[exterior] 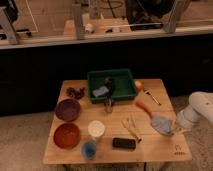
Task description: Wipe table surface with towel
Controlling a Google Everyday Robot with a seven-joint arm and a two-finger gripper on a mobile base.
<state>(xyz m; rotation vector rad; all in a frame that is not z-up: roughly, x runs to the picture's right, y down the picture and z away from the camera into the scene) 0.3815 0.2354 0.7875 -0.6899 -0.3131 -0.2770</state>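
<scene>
Camera view: towel lying near right edge of table, just by gripper; grip state impossible to tell. Press flat, sweep over bare wood, avoid orange object and black object.

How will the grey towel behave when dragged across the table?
Likely floppy: the towel lies crumpled, so it should bunch rather than slide flat. Probably light enough to follow the gripper, which is at its right edge.
</scene>
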